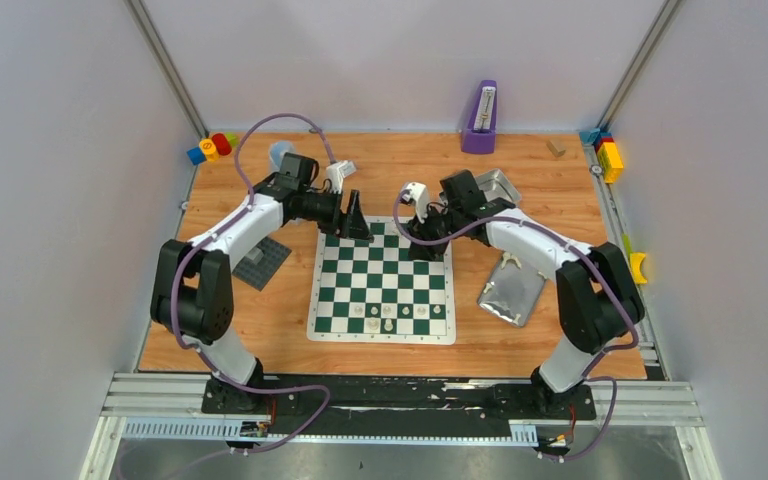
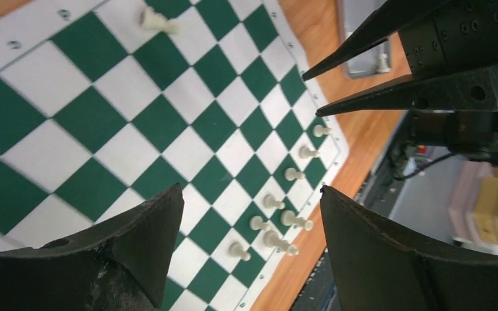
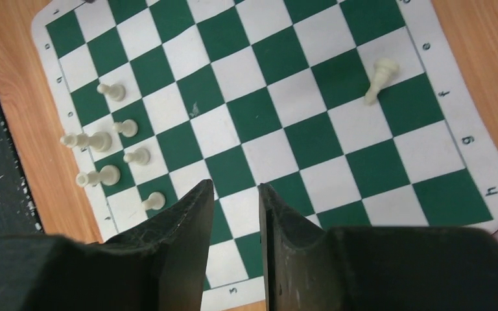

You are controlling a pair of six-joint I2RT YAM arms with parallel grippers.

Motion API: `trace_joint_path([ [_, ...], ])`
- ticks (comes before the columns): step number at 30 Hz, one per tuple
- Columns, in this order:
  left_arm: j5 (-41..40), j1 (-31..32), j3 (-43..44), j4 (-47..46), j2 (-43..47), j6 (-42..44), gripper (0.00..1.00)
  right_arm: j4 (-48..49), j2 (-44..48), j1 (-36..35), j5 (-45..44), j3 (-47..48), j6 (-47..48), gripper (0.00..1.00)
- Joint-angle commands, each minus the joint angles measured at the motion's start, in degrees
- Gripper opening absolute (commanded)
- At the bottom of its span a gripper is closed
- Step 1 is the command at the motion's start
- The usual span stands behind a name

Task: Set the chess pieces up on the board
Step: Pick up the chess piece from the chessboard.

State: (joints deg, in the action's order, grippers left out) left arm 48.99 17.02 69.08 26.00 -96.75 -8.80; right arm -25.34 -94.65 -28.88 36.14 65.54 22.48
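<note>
Board [image 1: 380,272] lies flat mid-table [image 1: 280,335], and both arms reach over its far edge. Left gripper [image 2: 249,191] is spread wide w/ nothing in it, by the far-left corner, prob. ready for a pick. Right gripper [image 3: 237,186] has fingers only narrowly parted, nothing btwn them, above the far rows. Several chess pieces [image 3: 104,139] stand in the two near rows, so that side's partly set. A lone piece [image 3: 379,79] sits on the far side and looks tipped, so it likely needs righting.
</note>
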Motion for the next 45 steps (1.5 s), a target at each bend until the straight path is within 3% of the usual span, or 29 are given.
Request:
trace_joint_path([
  [1,-12.2,-0.5,0.4,4.7,7.6,8.1,0.86,5.2,-4.9,-0.9,-3.6,6.0,-1.7,0.36],
  [11,-20.2,-1.7,-4.8,9.0,17.6,17.3,0.91,6.4,-20.1,-1.0,-13.6,19.3,0.1,0.47],
  [18,-20.5,-1.7,-6.4,9.8,20.4,19.0,0.92,6.5,-24.2,-1.1,-16.0,22.2,-2.9,0.48],
  [39,-19.1,-1.7,-6.3,9.9,20.4,19.4,0.94,5.4,-27.8,-2.5,-19.6,23.0,-3.2,0.36],
  [45,-18.8,-1.7,-6.3,9.8,20.4,19.5,0.94,5.3,-27.4,-2.6,-20.3,22.5,-2.6,0.25],
])
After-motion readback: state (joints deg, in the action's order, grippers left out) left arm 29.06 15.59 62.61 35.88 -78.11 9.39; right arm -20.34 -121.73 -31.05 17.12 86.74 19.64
